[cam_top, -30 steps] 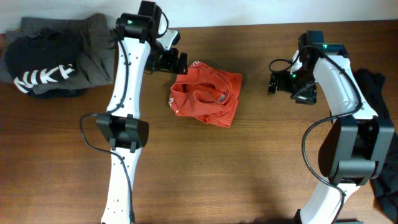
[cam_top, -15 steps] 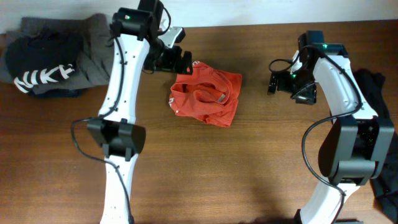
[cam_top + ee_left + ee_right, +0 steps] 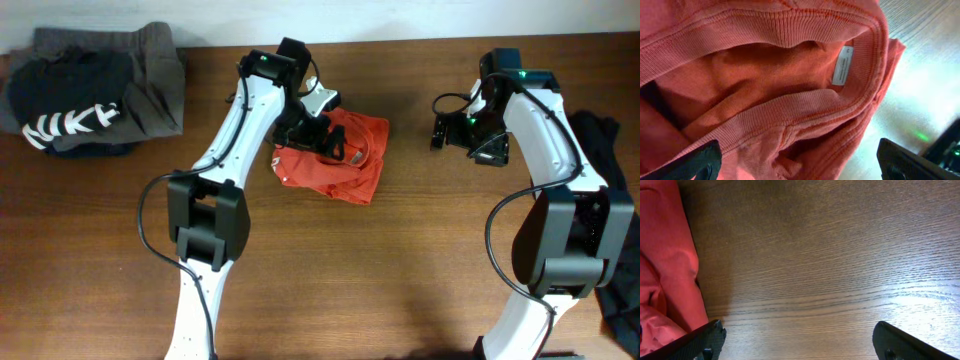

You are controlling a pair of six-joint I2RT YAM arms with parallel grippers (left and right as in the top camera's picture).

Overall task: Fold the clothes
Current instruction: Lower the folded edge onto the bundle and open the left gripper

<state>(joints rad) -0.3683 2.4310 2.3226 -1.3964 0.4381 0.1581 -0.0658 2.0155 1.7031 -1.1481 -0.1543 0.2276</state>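
A crumpled red-orange shirt (image 3: 340, 165) lies bunched at the middle of the wooden table. In the left wrist view its ribbed collar (image 3: 790, 107) and white neck label (image 3: 842, 66) fill the frame. My left gripper (image 3: 322, 132) hovers over the shirt's top left part, open, its fingertips (image 3: 799, 161) spread wide over the fabric. My right gripper (image 3: 440, 132) is open and empty over bare wood to the right of the shirt, its fingertips (image 3: 800, 342) wide apart. The shirt's edge (image 3: 670, 280) shows at the left of the right wrist view.
A pile of dark grey and black garments with white lettering (image 3: 85, 90) sits at the table's back left corner. Another dark garment (image 3: 610, 150) hangs at the right edge. The table (image 3: 400, 280) is brown wood.
My left arm has swung right from the shirt's upper left corner and now sits over the shirt. The right arm and the shirt have not moved.
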